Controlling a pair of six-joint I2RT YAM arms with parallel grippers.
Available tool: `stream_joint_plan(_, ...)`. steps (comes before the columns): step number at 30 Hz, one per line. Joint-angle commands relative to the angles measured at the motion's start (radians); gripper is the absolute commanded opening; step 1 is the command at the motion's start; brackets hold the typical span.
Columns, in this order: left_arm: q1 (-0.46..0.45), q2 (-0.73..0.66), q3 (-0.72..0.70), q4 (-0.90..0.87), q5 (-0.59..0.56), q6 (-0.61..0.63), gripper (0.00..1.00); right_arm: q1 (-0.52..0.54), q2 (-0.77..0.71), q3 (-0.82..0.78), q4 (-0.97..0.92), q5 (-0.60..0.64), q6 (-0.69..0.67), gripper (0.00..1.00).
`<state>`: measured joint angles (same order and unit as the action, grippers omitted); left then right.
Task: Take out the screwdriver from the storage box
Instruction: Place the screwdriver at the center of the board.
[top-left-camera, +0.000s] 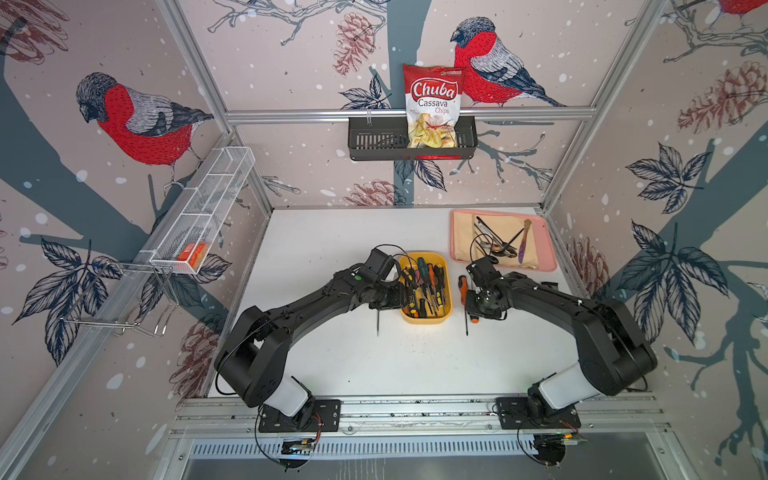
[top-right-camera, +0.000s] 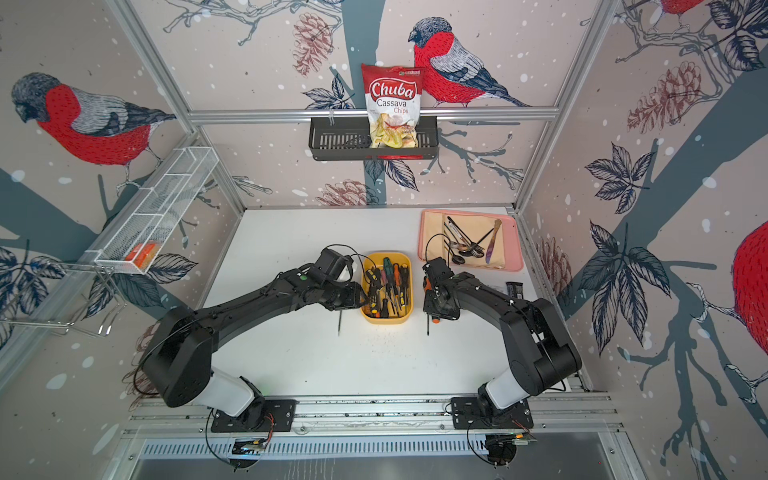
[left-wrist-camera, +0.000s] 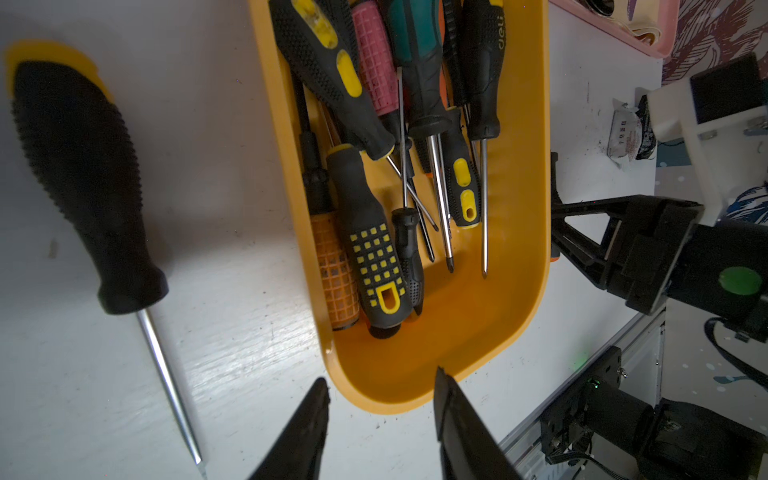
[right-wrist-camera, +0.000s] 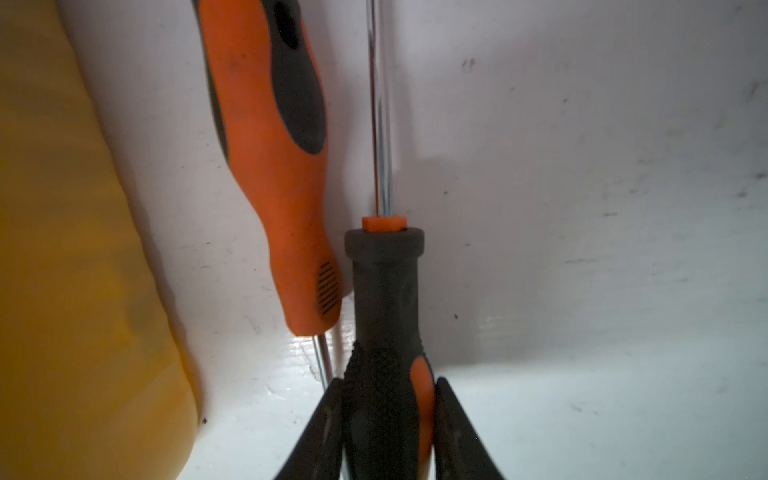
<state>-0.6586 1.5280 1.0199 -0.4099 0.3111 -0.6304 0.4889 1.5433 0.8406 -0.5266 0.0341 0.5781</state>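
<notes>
Several screwdrivers (left-wrist-camera: 374, 249) crisscross inside the storage box (left-wrist-camera: 519, 249), pink tray (top-left-camera: 549, 245) nearby

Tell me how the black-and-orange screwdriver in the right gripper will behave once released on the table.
Probably stiff: the black-and-orange screwdriver is a steel shaft in a solid handle. Its round handle may roll once freed, perhaps against the orange screwdriver beside it. The knurled grip where the right gripper clamps it should resist slipping.

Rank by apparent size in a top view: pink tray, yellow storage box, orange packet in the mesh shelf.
Largest to smallest:
1. pink tray
2. yellow storage box
3. orange packet
The gaps are clear, with no ties.
</notes>
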Motion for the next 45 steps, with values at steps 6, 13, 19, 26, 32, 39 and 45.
stream_joint_plan(6,-0.001,0.010,0.005,0.006,-0.006,0.010,0.44,-0.001,0.017,-0.010,0.019,-0.010,0.000,0.34)
stream_joint_plan(13,0.000,0.014,0.016,0.002,-0.007,0.011,0.44,0.004,0.012,-0.005,0.013,-0.010,-0.001,0.43)
stream_joint_plan(19,0.000,0.012,0.024,-0.003,-0.012,0.005,0.44,0.006,-0.010,0.010,-0.006,-0.008,-0.004,0.44)
stream_joint_plan(26,-0.002,0.021,0.058,-0.015,-0.025,-0.013,0.44,0.010,-0.078,0.046,-0.054,-0.007,-0.007,0.43)
stream_joint_plan(32,-0.007,0.057,0.105,-0.027,-0.042,-0.041,0.44,0.024,-0.161,0.077,-0.075,-0.028,-0.006,0.41)
stream_joint_plan(39,-0.037,0.151,0.215,-0.096,-0.090,-0.062,0.43,0.051,-0.247,0.098,-0.076,-0.090,-0.018,0.41)
stream_joint_plan(45,-0.072,0.222,0.286,-0.150,-0.146,-0.098,0.43,0.069,-0.339,0.080,-0.010,-0.206,-0.032,0.41)
